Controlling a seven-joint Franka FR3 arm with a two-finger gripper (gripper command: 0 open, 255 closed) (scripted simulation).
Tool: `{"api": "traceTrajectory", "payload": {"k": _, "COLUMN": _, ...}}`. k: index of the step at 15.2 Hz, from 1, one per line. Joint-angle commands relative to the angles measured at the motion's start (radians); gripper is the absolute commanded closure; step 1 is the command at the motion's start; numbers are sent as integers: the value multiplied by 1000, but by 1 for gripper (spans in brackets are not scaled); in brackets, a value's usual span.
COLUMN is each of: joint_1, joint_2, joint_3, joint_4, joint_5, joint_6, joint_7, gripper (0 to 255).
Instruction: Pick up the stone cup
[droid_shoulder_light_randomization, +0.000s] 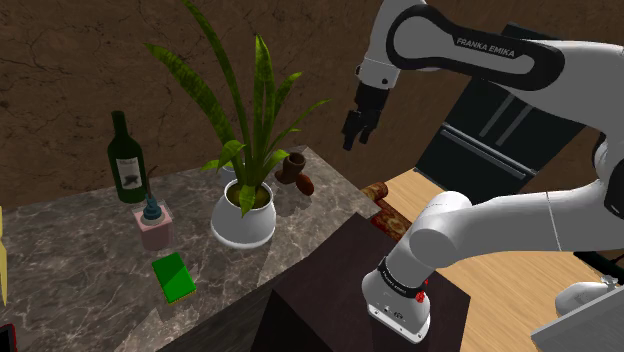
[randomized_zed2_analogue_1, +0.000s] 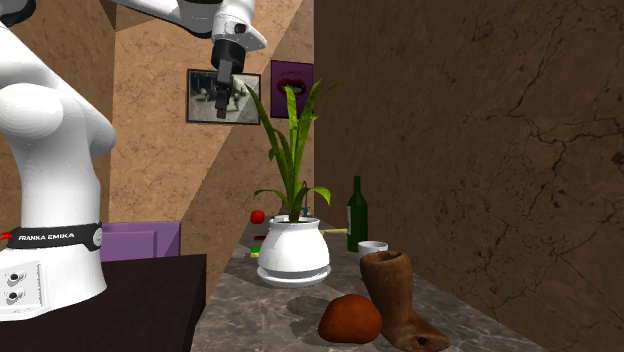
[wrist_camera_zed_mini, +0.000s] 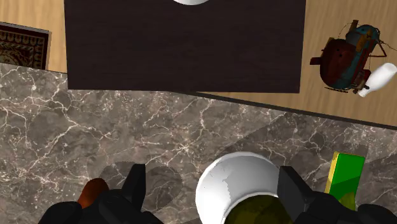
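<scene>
- The gripper (droid_shoulder_light_randomization: 357, 136) hangs high in the air above the near edge of the marble counter (droid_shoulder_light_randomization: 80, 250), well clear of everything on it.
- From the wrist, both black fingers (wrist_camera_zed_mini: 135, 186) stand wide apart with nothing clasped between them.
- Far below that gap sits the white plant pot (wrist_camera_zed_mini: 236, 184), seen from above. The fingers touch nothing.
- And the cup (randomized_zed2_analogue_1: 372, 248)? It's small and brown, upright on the counter, near the plant pot.
- In the second exterior view it is the brown boot-shaped vessel (randomized_zed2_analogue_1: 398, 292) at the near end of the counter.
- In that same view the plant pot (randomized_zed2_analogue_1: 292, 255) sits to the cup's left, its long green leaves rising toward the gripper (randomized_zed2_analogue_1: 221, 98).
- A reddish-brown lump (randomized_zed2_analogue_1: 350, 318) lies next to the boot-shaped vessel at the near end of the counter. From the wrist it peeks out beside one finger (wrist_camera_zed_mini: 95, 189).
- Over in the shoulder view, the wine bottle (droid_shoulder_light_randomization: 127, 158) stands at the back left of the counter, with a small pink box (droid_shoulder_light_randomization: 153, 228) just in front of it.
- A flat green box (droid_shoulder_light_randomization: 174, 276) lies nearer the counter's front edge.
- The arm rises from the dark stand (droid_shoulder_light_randomization: 330, 290) at the lower right and arches over toward the counter.
- Between the cup and the open gripper is plenty of air, so they are well apart.
</scene>
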Motion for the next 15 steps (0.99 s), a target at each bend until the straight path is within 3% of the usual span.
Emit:
{"api": "traceTrajectory", "payload": {"k": 1, "joint_1": 0, "joint_2": 0, "joint_3": 0, "joint_4": 0, "joint_5": 0, "joint_6": 0, "joint_7": 0, "gripper": 0}}
{"api": "traceTrajectory", "payload": {"k": 8, "joint_1": -19, "joint_2": 164, "joint_3": -93, "joint_4": -36, "joint_5": -73, "joint_6": 215, "joint_7": -154, "gripper": 0}}
{"api": "traceTrajectory", "payload": {"k": 15, "joint_1": -29, "joint_2": 390, "joint_3": -179, "joint_4": 3, "joint_5": -106, "joint_6": 421, "joint_7": -302, "gripper": 0}}
